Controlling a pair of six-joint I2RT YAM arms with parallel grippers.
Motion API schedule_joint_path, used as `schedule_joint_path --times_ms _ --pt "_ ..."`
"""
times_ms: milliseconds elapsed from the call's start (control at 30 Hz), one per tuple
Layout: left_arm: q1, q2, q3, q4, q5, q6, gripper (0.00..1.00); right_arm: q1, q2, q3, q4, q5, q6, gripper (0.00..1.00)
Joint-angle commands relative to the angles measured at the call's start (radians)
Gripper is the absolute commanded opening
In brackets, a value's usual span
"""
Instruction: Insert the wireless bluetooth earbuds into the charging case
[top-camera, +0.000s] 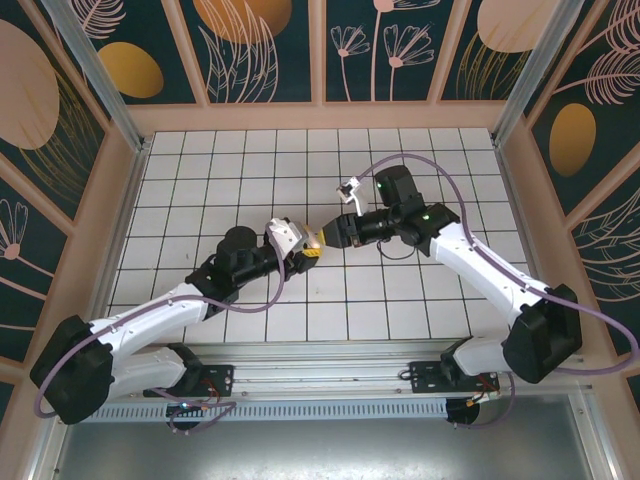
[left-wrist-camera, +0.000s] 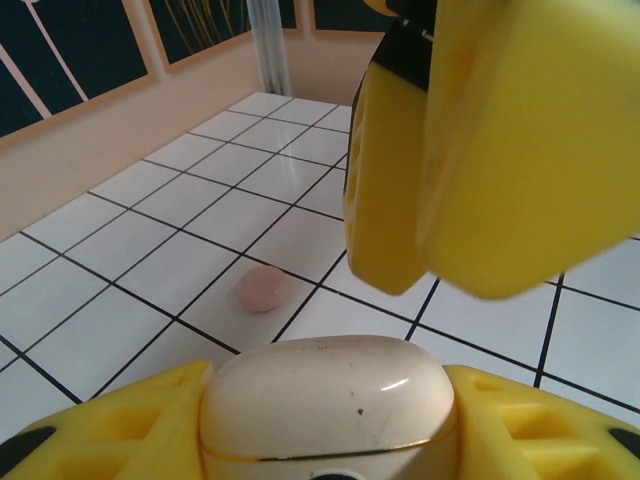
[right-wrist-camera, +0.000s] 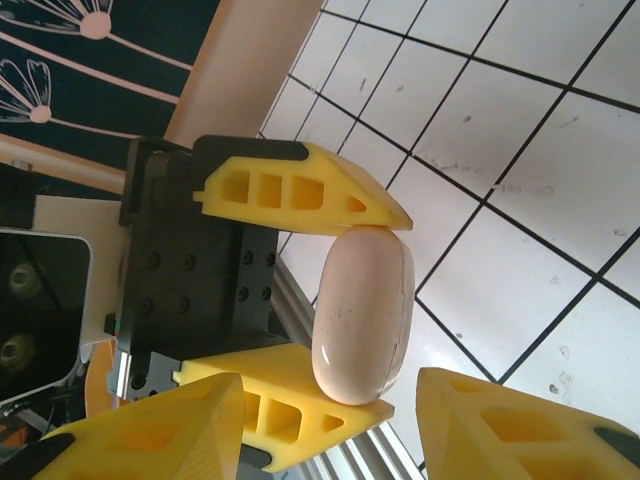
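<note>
While gripping the smooth cream-pink pebble-shaped charging case (left-wrist-camera: 330, 400) in the left hand (top-camera: 312, 248), pinching it along its length between the two yellow ribbed fingers (right-wrist-camera: 300, 185) and holding it clear above the white tiled counter (top-camera: 240, 170). Probably presenting it this way so as to leave the thin gold seam (left-wrist-camera: 260, 452) exposed to the other hand, for opening or for loading. Showing a shut lid, and no earbud in or on it.

Just beyond, hovering the right hand (right-wrist-camera: 330, 395) at the case's free side, facing the left hand almost tip to tip, with jaws parted and nothing between them. Judging by this, getting ready to work the lid rather than to carry anything.

Farther out on the counter, leaving a small pinkish rounded lump (left-wrist-camera: 265, 290) lying alone on a tile, well apart from both hands. Impossible to tell whether an earbud or something else, being too small and blurred.

As for pose: reaching the left arm (top-camera: 150, 320) from its base at the near edge up and rightward, low and stretched, wrist levelled toward the middle. Bending the right arm (top-camera: 480, 265) from its base inward and leftward, elbow set far out, wrist pointing at the left hand. Meeting over the middle tiles, well short of the far dark floral wall panels (top-camera: 270, 50).
</note>
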Motion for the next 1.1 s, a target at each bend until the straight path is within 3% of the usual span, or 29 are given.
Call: schedule_joint_path --times_ms 0,500,867,1067 --pt "-0.002 -0.029 0.003 0.030 0.019 0.024 0.35 0.023 0.028 0.058 -0.051 0.014 -0.039 0.49" --pt "-0.001 -0.061 0.027 -0.004 0.041 0.024 0.36 0.073 0.091 0.120 -0.100 0.036 -0.087 0.47" --pt "-0.001 -0.069 0.058 -0.056 0.033 0.029 0.39 0.079 0.092 0.132 -0.107 0.045 -0.116 0.19" --pt "-0.001 -0.076 0.071 -0.078 0.031 0.042 0.53 0.079 0.072 0.124 -0.085 0.063 -0.138 0.12"
